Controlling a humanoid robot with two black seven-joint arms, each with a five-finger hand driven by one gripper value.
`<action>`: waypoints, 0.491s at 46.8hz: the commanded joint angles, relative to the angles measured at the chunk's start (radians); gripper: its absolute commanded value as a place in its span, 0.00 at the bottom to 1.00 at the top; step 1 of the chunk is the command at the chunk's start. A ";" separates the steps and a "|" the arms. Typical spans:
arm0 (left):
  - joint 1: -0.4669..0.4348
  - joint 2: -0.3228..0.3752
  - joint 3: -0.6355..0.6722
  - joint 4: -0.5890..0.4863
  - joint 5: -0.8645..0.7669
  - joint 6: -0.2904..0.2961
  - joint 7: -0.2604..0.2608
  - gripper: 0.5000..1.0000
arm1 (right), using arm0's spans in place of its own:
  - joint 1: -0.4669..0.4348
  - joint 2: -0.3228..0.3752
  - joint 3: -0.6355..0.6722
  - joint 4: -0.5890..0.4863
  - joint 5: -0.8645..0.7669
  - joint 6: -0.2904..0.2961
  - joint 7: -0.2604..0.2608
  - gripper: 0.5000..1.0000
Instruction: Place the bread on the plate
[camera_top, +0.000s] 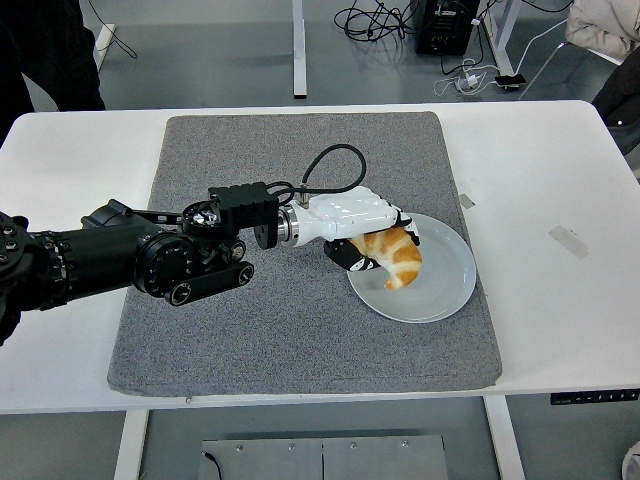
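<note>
A golden croissant-shaped bread is held in my left hand, whose white-shelled fingers curl around its upper part. The bread's lower tip hangs over the left part of the pale grey plate, close to or touching its surface; I cannot tell which. The plate lies on the right side of the grey mat. My black left arm reaches in from the left edge across the mat. My right arm is out of view.
The grey mat covers the middle of the white table. Small pieces of tape lie on the table right of the plate. A person in dark clothing stands at the top left corner.
</note>
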 joint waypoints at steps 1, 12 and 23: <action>0.001 0.000 0.000 0.000 0.000 -0.001 0.000 0.13 | 0.000 0.000 0.000 0.000 0.000 0.000 0.000 1.00; 0.018 0.000 -0.001 0.002 -0.002 -0.001 0.000 0.50 | 0.000 0.000 0.000 0.000 0.000 0.000 0.000 1.00; 0.027 0.000 -0.003 0.003 -0.014 -0.001 0.000 0.64 | 0.000 0.000 0.000 0.000 0.000 0.000 0.000 1.00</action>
